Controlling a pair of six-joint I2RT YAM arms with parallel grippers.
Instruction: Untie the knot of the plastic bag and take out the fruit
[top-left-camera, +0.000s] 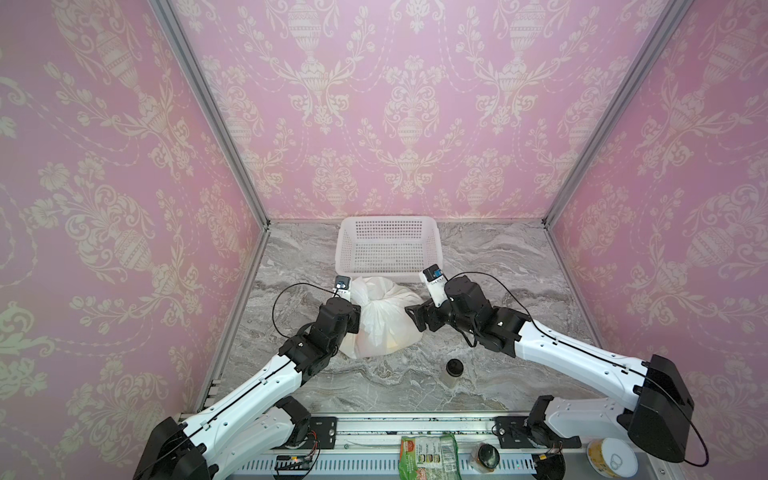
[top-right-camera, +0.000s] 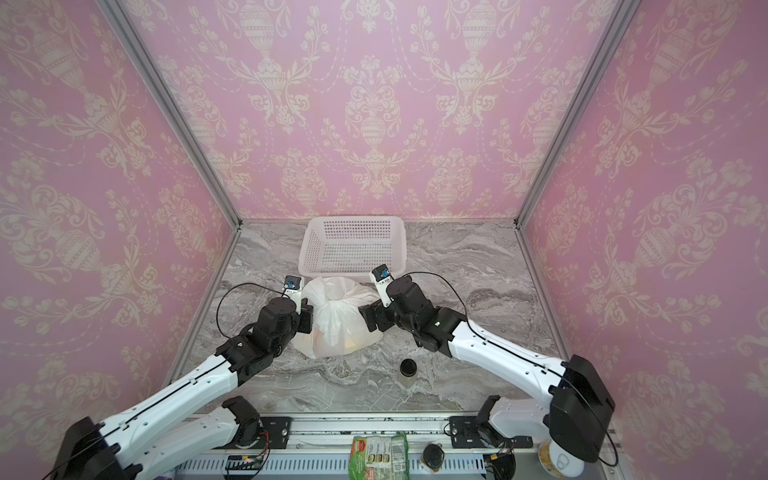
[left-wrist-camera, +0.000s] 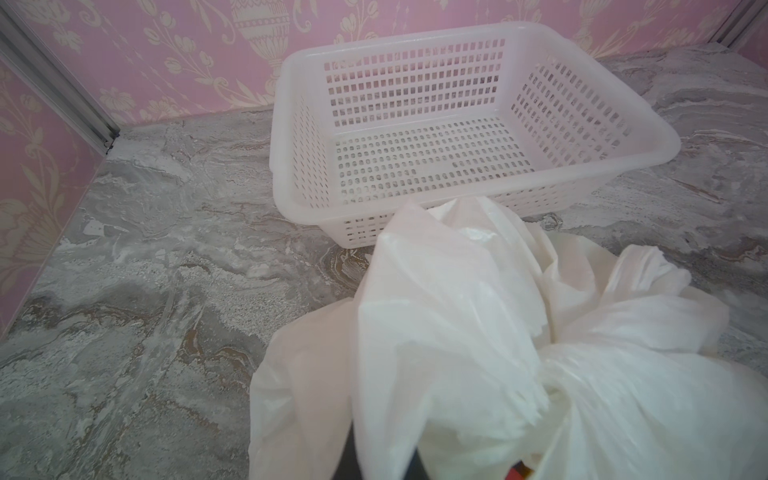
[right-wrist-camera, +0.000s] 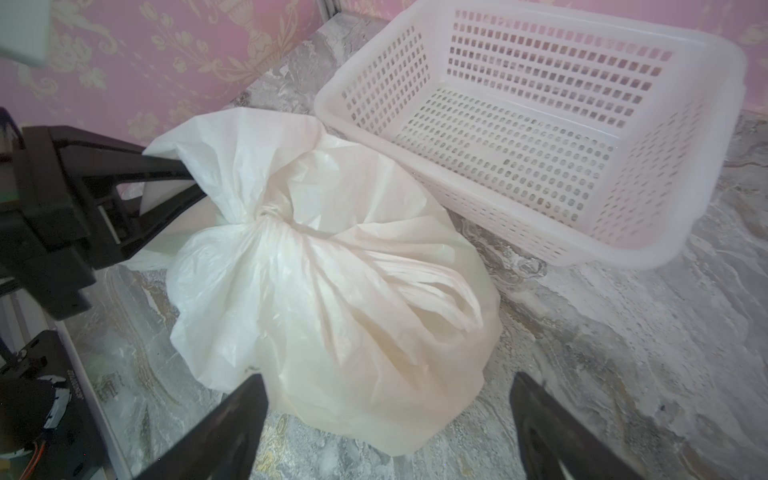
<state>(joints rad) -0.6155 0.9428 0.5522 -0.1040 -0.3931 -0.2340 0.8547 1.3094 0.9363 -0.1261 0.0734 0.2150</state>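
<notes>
Just beside the white perforated basket (right-wrist-camera: 706, 124), the plastic bag (right-wrist-camera: 332, 311) lay on the counter (right-wrist-camera: 623, 374). The left tool (right-wrist-camera: 189, 183), pressed together, pinched a floppy handle end next to the knot (right-wrist-camera: 270, 216). The right tool (right-wrist-camera: 386, 376) stood spread wide at the bag's other side; whether it touched the bag could not be told.

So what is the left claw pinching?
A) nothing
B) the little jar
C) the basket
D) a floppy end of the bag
D: in the right wrist view the left gripper is shut on a loose end of the bag, right beside the knot.
</notes>
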